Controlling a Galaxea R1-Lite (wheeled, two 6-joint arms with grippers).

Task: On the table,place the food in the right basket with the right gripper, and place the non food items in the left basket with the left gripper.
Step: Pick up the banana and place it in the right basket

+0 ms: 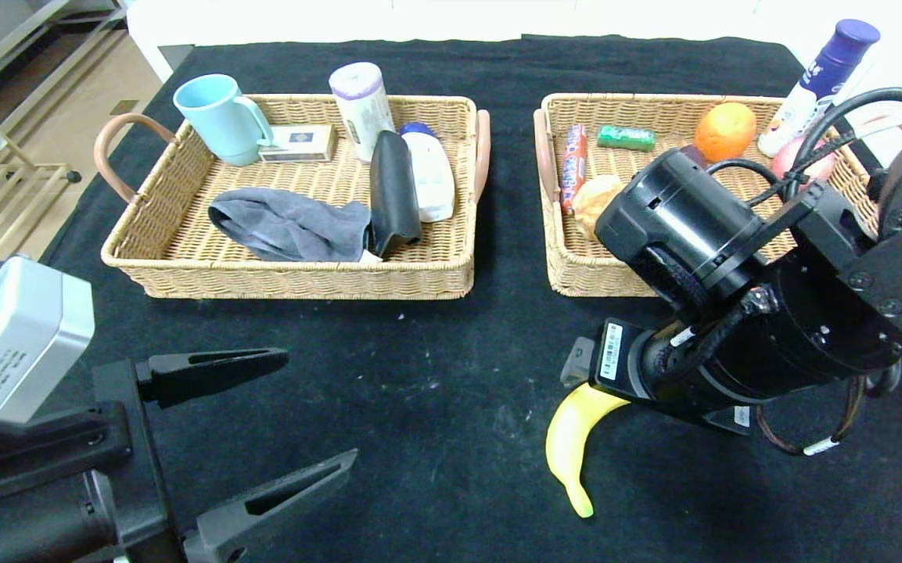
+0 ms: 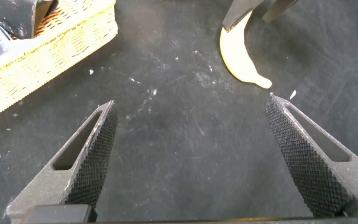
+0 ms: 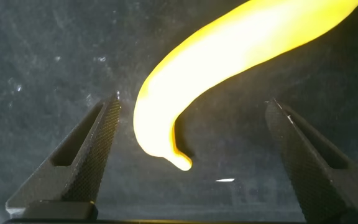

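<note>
A yellow banana (image 1: 572, 446) lies on the black table in front of the right basket (image 1: 576, 274). My right gripper (image 1: 583, 375) is low over the banana's upper end, mostly hidden under its wrist in the head view. In the right wrist view the right gripper (image 3: 193, 106) is open, with the banana (image 3: 229, 56) between its fingers, nearer one, and its end tip close to the wrist. My left gripper (image 1: 321, 407) is open and empty at the front left, above bare table. The left wrist view shows the left gripper (image 2: 190, 101) and the banana (image 2: 235, 53) beyond it.
The left basket (image 1: 286, 275) holds a blue mug (image 1: 220, 117), grey cloth (image 1: 286, 227), black wallet (image 1: 394, 195), white bottle (image 1: 431, 176) and a small box (image 1: 298, 143). The right basket holds an orange (image 1: 724, 130), red sausage (image 1: 573, 164), green pack (image 1: 626, 138) and bread (image 1: 595, 199). A purple-capped bottle (image 1: 818, 82) leans at its far corner.
</note>
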